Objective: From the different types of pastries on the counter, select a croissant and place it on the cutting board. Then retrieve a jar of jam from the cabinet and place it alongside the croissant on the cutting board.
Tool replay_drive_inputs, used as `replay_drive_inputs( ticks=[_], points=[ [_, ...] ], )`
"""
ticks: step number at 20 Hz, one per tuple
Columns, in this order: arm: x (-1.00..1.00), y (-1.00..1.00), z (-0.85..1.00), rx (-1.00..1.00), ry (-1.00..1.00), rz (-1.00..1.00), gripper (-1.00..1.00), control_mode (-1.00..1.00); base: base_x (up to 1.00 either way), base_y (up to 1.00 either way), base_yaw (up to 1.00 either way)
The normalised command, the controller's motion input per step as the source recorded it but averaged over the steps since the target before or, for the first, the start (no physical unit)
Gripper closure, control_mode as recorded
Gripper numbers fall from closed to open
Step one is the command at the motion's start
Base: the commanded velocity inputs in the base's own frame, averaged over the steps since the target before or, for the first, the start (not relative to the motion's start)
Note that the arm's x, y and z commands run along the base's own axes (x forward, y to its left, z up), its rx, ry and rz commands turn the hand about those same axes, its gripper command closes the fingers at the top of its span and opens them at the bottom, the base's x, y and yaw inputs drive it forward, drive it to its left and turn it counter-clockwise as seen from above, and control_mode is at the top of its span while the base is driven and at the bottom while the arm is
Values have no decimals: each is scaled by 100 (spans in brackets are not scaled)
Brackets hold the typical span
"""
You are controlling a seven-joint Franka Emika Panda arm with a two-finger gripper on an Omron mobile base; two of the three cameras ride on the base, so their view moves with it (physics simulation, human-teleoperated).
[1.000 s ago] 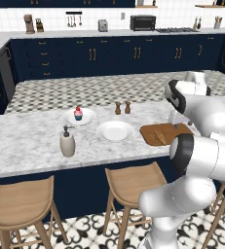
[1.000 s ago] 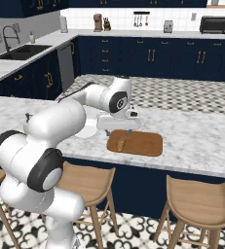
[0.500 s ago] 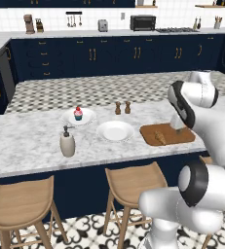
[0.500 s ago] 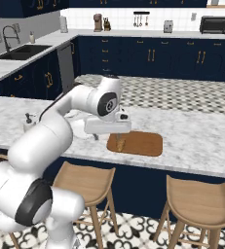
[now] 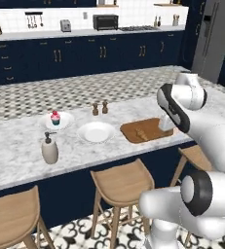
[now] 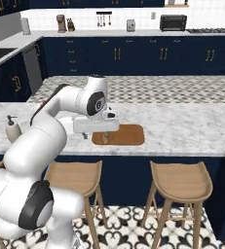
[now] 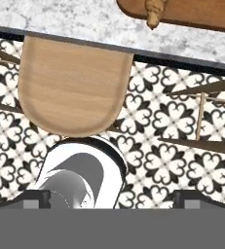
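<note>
1. Croissant (image 5: 141,132) is sitting on the cutting board (image 5: 153,127), toward its left end as the left base view shows it. In the hand view it pokes out at the top edge (image 7: 153,14), with the board (image 7: 196,12) behind it. So part one of the task looks done to me.

2. The gripper (image 6: 105,138) hangs off the front of the counter, short of the board and the croissant. It's open wide, the fingertips far apart at the bottom corners of the hand view. It doesn't seem to be holding anything.

3. The hand camera looks down past the counter edge at a stool (image 7: 70,87) and the tiled floor, so the hand is off the front of the counter.

4. Jam jar: not visible, presumably inside a cabinet. The dark cabinets (image 6: 133,53) run along the back wall, well apart from the hand, with the whole island between.

5. My guess is the base has to drive round. Stools crowd the near side, and there's open floor behind.
</note>
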Motion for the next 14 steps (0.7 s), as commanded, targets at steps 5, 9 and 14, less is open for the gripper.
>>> replay_drive_inputs(
  ticks=[5,9,14],
  points=[
    [0,0,0,0,0,0,-100,100,-2,-9,-77],
    [0,0,0,0,0,0,-100,100,0,-45,-74],
    [0,0,0,0,0,0,-100,100,0,-54,-75]
  ],
)
